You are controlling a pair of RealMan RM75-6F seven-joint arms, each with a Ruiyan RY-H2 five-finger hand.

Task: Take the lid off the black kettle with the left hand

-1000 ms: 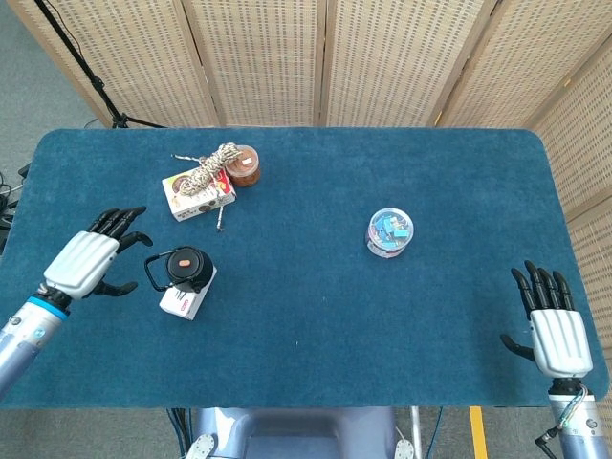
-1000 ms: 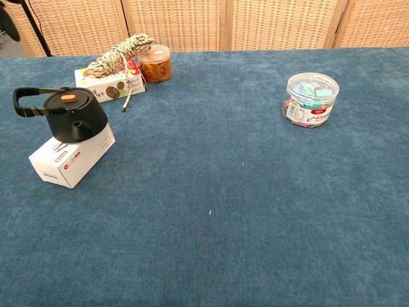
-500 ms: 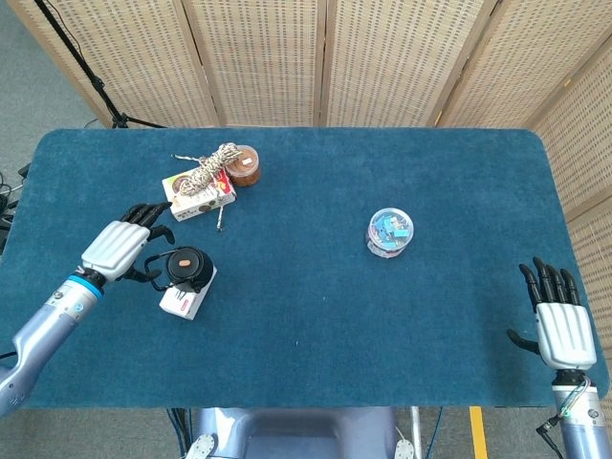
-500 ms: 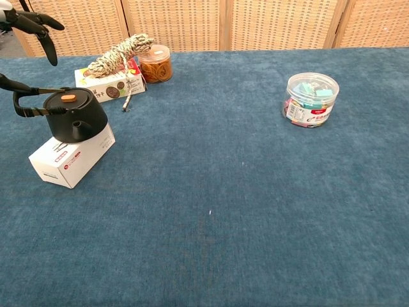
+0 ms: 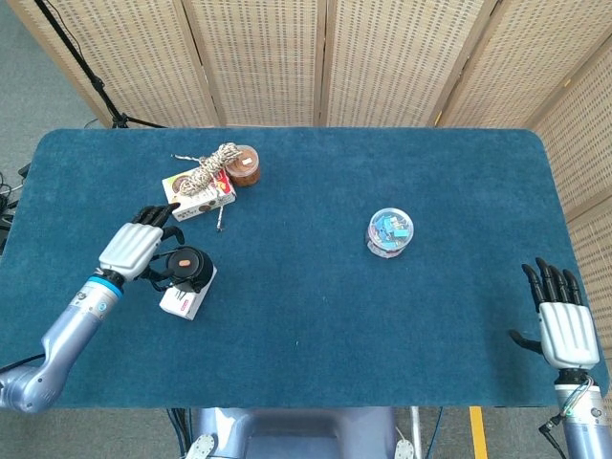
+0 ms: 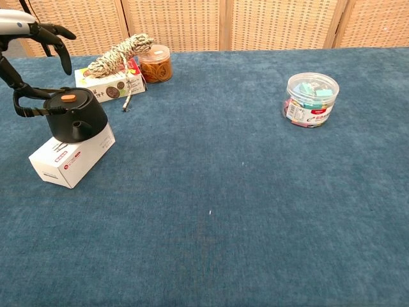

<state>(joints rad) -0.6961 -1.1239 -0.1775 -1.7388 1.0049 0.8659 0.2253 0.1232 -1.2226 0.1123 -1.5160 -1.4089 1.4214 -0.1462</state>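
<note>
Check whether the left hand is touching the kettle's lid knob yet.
Apart. The chest view shows the left hand raised above the black kettle, with open space between its fingers and the orange lid knob.

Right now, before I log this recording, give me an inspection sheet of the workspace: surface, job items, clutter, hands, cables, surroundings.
Surface: blue carpeted table; no spills or damage seen.
Job's things: black kettle sits on a white box; its lid with the orange knob is still on.
Clutter: rope bundle on a printed box, brown jar beside it, clear tub of clips to the right.
Hands: left hand hovers beside the kettle, fingers apart, holding nothing; right hand open near the table's near right corner.
Cables: some below the table's near edge.
Surroundings: woven folding screens; a black stand at back left.
</note>
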